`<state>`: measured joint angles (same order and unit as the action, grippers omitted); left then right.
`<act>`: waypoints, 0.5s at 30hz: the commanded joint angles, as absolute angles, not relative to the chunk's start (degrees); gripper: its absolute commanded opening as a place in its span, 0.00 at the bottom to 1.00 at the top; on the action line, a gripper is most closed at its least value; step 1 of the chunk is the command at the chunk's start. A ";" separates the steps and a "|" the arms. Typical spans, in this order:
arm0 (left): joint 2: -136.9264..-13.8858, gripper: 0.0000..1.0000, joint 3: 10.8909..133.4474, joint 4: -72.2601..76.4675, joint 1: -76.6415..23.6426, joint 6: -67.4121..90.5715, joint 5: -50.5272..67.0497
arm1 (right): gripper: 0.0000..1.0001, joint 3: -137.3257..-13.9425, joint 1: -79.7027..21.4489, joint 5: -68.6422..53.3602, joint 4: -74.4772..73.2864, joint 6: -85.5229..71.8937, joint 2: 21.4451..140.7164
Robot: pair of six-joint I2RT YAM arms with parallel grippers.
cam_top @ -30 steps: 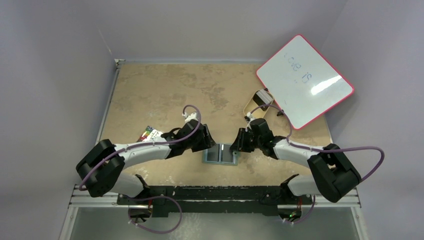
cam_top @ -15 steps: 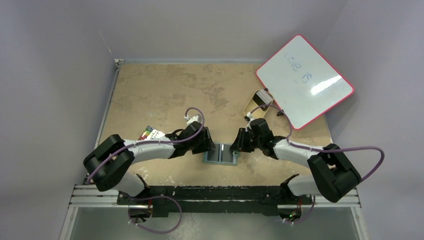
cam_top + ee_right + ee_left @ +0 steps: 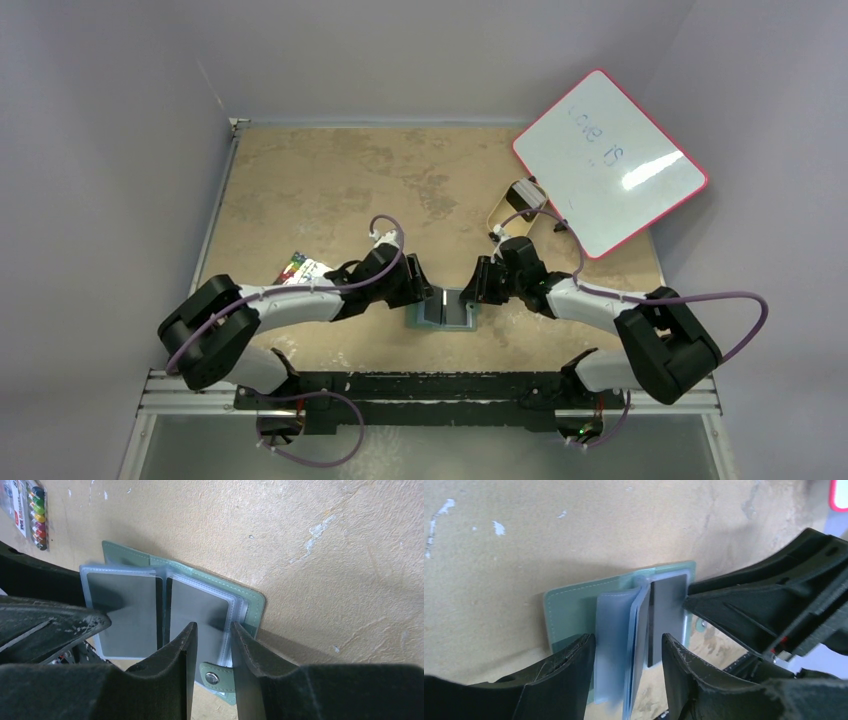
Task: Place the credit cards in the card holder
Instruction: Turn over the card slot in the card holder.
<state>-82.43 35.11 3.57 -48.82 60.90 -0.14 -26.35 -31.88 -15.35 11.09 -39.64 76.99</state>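
Green leather sits at lower centre of the overhead view. The card holder (image 3: 443,314) lies open on the tan table (image 3: 330,180), with the left gripper (image 3: 419,294) at its left edge and the right gripper (image 3: 475,292) at its right edge. Both arms are about equally near, and the fold runs up and down the frame between them. A white board (image 3: 610,160) and a tan tray (image 3: 515,208) sit close together at upper right, and a colourful packet (image 3: 300,268) lies beside the left arm. From the left wrist, the clear leaves (image 3: 616,640) stand up off the fold at lower centre. The left gripper's spread fingers flank them on either side, but I cannot tell whether the pads touch them. From the right wrist, the credit cards (image 3: 122,612) on show are two grey ones, already in facing pockets either side of the fold at centre left. The right gripper's fingers are drawn close with a slim gap, their tips at the outer edge of the right-hand page. The snap tab (image 3: 212,677) shows in that gap at the bottom of the frame. Whether they clamp that edge or only press it down, I cannot tell. The coming move likely turns on the upright leaves, which lie straight ahead inside the left gripper's span with the fold running along its fingers. That arm looks better placed to turn a leaf while the right one steadies the holder.
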 commanded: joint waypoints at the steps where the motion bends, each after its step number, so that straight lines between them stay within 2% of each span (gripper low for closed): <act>1: -78.65 0.50 34.50 10.91 -48.87 62.81 3.42 | 0.33 -27.31 -32.17 -14.24 11.05 -38.67 77.21; 5: -77.17 0.45 33.72 11.51 -48.82 62.94 2.83 | 0.34 -27.48 -32.17 -14.15 10.91 -38.67 77.10; 15: -79.51 0.19 32.52 14.39 -48.87 63.17 3.88 | 0.34 -27.69 -32.21 -13.77 10.17 -38.54 76.70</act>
<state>-79.29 33.06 10.33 -48.82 62.46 2.92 -26.35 -31.88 -15.35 11.07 -39.64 76.99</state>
